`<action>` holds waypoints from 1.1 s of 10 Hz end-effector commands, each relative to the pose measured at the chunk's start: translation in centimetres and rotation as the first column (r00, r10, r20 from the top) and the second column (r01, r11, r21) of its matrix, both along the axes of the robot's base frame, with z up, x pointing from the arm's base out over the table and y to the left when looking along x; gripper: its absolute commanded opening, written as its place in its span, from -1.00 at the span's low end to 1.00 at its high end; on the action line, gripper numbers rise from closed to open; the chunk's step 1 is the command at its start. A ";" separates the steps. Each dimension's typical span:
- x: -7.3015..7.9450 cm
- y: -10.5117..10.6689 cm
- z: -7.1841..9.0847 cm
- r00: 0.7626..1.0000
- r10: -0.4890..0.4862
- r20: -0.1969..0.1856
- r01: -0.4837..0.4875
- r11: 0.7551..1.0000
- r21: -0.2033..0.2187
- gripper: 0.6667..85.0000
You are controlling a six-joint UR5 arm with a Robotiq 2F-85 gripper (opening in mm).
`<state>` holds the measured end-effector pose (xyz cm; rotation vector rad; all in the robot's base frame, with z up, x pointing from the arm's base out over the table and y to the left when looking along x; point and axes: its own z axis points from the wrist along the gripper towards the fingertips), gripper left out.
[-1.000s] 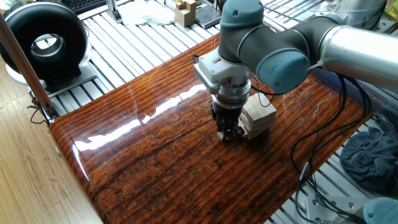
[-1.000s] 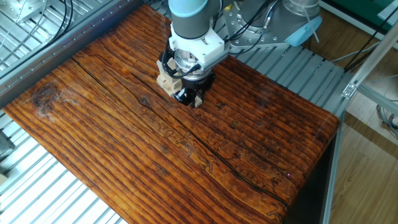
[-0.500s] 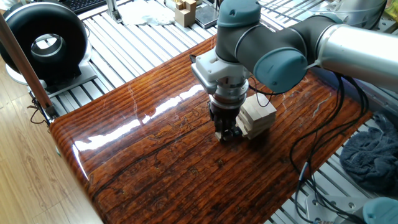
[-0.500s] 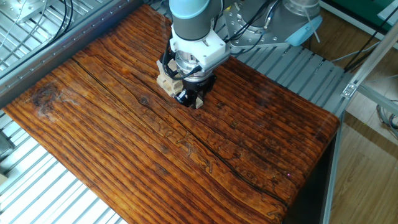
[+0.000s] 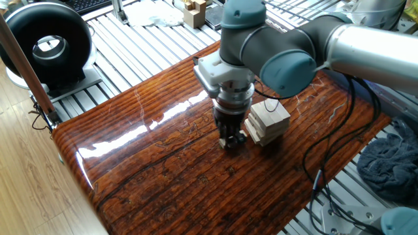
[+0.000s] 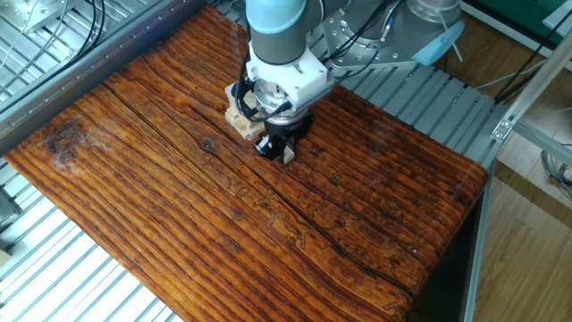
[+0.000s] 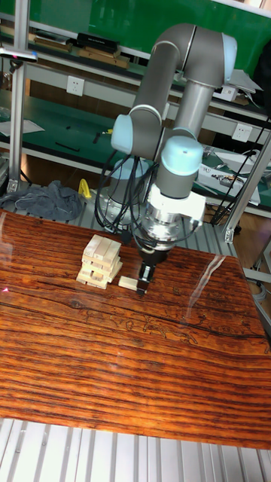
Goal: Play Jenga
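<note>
A small Jenga tower [image 7: 101, 260] of pale wooden blocks is seen standing on the glossy, dark-grained tabletop [image 7: 113, 354], its layers laid crosswise and its upper layers slightly out of line with the lower ones. In one fixed view the tower [image 5: 268, 121] is placed a little right of the middle of the tabletop [image 5: 163, 176]; in the other fixed view it [image 6: 239, 122] is mostly hidden behind the arm.

The pincer [image 7: 145, 280] is pointed straight down just beside the tower, low over the wood. A loose block [image 7: 129, 283] is seen lying flat at the pincer's tips, between the tower's base and the black fingers [image 7: 148, 271]. The fingers are drawn close together on the end of this block, so the block appears to be pinched, though the contact itself is too small to be made out with certainty. In one fixed view the pincer [image 5: 232, 139] is shown apart from the tower, a narrow gap being visible between them.

A grey cloth [image 7: 41, 202] is heaped behind the tabletop.
</note>
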<state>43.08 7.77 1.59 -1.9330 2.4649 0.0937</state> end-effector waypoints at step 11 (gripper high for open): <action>10.6 3.5 7.6 0.814 -0.569 0.118 0.568 0.822 0.046 -0.98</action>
